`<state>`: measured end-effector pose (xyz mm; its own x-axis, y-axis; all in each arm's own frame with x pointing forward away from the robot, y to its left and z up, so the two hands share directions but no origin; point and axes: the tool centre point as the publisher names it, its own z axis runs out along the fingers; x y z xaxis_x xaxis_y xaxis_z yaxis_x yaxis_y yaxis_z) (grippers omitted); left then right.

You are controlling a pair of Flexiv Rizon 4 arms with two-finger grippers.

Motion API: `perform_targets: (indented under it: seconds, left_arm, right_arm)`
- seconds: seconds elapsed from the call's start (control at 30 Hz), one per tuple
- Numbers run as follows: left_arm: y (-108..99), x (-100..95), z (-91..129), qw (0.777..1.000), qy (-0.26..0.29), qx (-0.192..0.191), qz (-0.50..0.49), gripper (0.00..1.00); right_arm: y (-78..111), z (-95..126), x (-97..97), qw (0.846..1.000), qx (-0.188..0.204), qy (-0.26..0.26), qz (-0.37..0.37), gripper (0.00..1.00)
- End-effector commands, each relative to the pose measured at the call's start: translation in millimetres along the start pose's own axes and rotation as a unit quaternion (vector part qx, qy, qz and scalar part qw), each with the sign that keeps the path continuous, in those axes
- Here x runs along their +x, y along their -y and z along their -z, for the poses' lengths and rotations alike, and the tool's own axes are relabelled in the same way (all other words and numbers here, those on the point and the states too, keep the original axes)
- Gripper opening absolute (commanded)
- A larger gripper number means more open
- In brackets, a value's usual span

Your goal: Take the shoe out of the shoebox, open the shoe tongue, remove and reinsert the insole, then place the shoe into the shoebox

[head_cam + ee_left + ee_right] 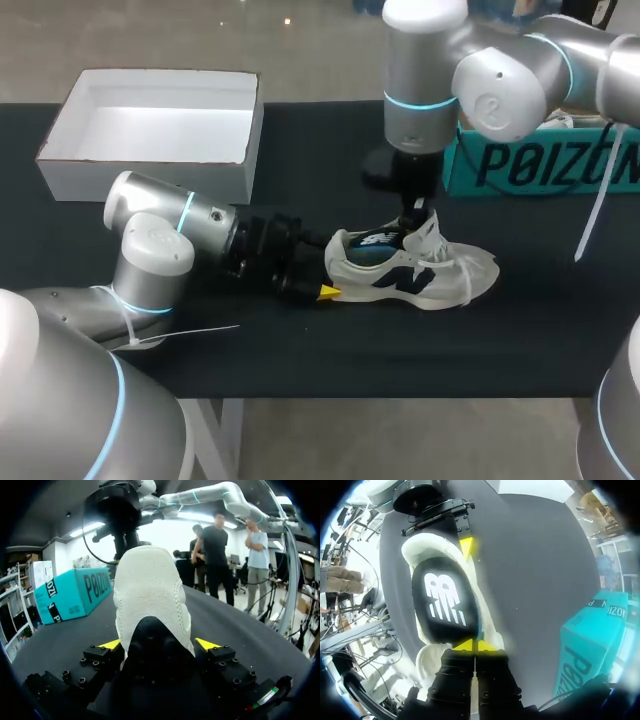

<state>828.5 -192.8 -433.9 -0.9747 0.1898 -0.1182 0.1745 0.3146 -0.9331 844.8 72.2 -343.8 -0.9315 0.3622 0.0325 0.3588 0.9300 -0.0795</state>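
The shoe (420, 275) is lying on its sole on the black table (500, 340), out of the shoebox (200, 180) and a little way in front of it, with its toe pointing toward my right. It is sitting there, I judge, so that both arms are able to work on it in the open rather than inside the box walls.

The left gripper (157, 645) is lying low along the table and clamping the heel, one yellow finger pressing on each side. This looks like bracing, so the shoe is not sliding or tipping while the other arm works at it from above.

The right gripper (476, 645) is pointing straight down into the shoe's opening, its two yellow tips pressed together at the front end of the dark insole (445, 600), which is tilted and partly lifted inside. The tongue (428, 235) is standing up just beside those tips, so they may be pinching its edge or the insole's. I cannot tell which, or whether anything is between them at all.

Counting: one shoe, one insole, one tongue, and one white shoebox standing open and holding nothing that I can see. There is also one teal box (540, 165) at the back right, and two grippers are at the shoe.
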Motion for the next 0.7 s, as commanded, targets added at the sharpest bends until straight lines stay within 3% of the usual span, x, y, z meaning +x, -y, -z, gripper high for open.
perform_targets:
  seconds: [0.03, 0.27, 0.57, 0.7]
  left_arm:
    - [-2.3, 0.9, -1.9, 1.000, 0.000, -0.001, 0.000, 0.00]
    - [-2.3, 0.9, -1.9, 1.000, 0.000, -0.001, 0.000, 0.00]
    - [-2.3, 0.9, -1.9, 1.000, 0.000, -0.001, 0.000, 0.00]
    - [-2.3, 0.9, -1.9, 1.000, 0.000, -0.001, 0.000, 0.00]
  right_arm:
    - [5.4, 6.7, 1.3, 1.000, -0.024, 0.003, 0.004, 0.00]
    - [-19.1, 18.3, 5.8, 0.998, -0.055, 0.005, 0.021, 0.00]
    - [-59.7, 5.4, 12.6, 0.997, -0.057, -0.010, 0.050, 0.00]
    - [-72.6, 13.9, 11.2, 0.996, -0.071, -0.011, 0.054, 0.00]
